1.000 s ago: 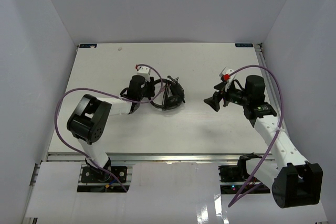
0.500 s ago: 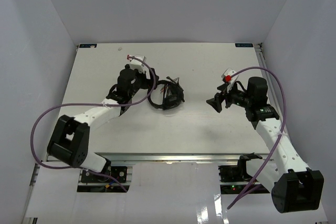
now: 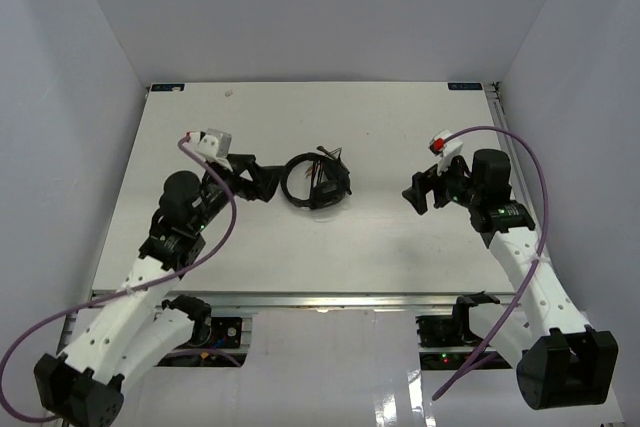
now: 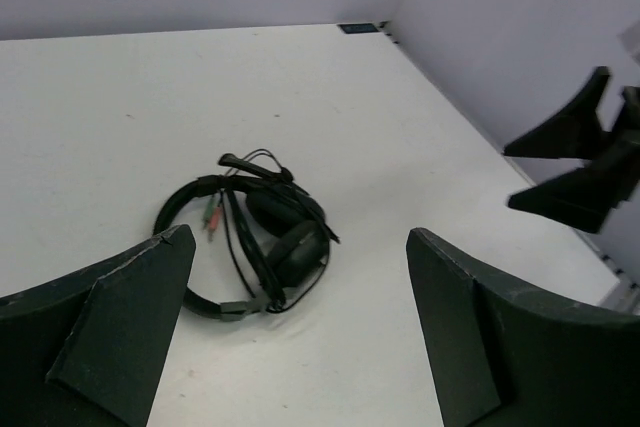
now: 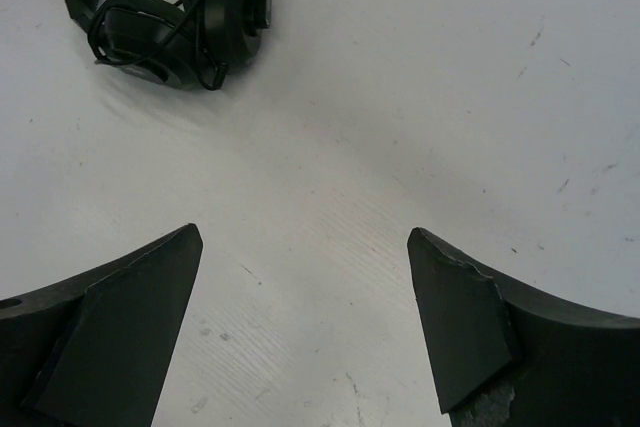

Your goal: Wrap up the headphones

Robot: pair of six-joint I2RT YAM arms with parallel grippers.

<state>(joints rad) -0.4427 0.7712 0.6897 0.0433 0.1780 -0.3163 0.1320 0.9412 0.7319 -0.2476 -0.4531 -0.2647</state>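
Observation:
The black headphones (image 3: 318, 183) lie on the white table, a little back of its middle, with the thin cable bundled over the earcups. In the left wrist view the headphones (image 4: 262, 239) show the pink and green plugs (image 4: 210, 215) beside the headband. My left gripper (image 3: 260, 179) is open and empty, just left of the headphones and not touching them; its gap (image 4: 300, 235) faces them. My right gripper (image 3: 413, 193) is open and empty, well to their right, above bare table (image 5: 305, 232). The headphones sit at the top left of the right wrist view (image 5: 170, 17).
The purple arm cables (image 3: 525, 182) loop above both arms. White walls enclose the table on the left, back and right. The table's right edge rail (image 3: 497, 107) is near the right arm. The right gripper's fingers (image 4: 575, 162) show at the right of the left wrist view.

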